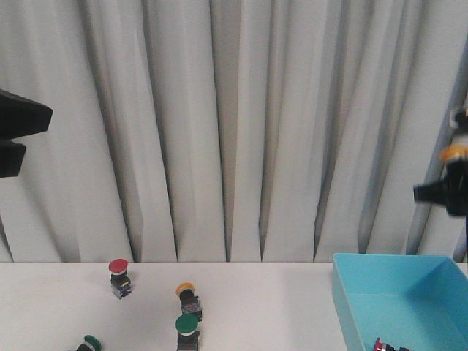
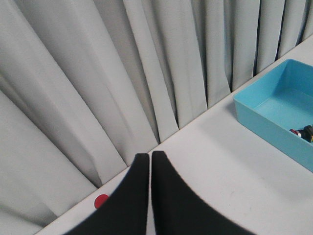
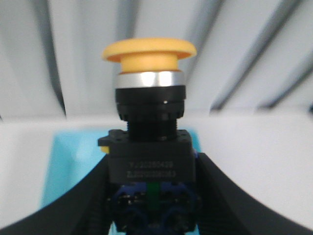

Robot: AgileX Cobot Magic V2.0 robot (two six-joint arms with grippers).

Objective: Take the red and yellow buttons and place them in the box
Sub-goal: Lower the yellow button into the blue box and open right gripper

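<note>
Right wrist view: right gripper (image 3: 151, 196) pinches upright yellow button (image 3: 149, 105), mushroom cap above black body.

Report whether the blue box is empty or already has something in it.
Not empty. The blue box already holds at least one red button, lying on the floor of the box near a wall.

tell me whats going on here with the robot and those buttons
The right gripper is shut on a yellow button and holds it up in the air above the turquoise box, which already has at least one button in it. The left gripper is shut and empty, raised off the table. On the table a red button and another yellow button are not yet picked, next to two green ones.
</note>
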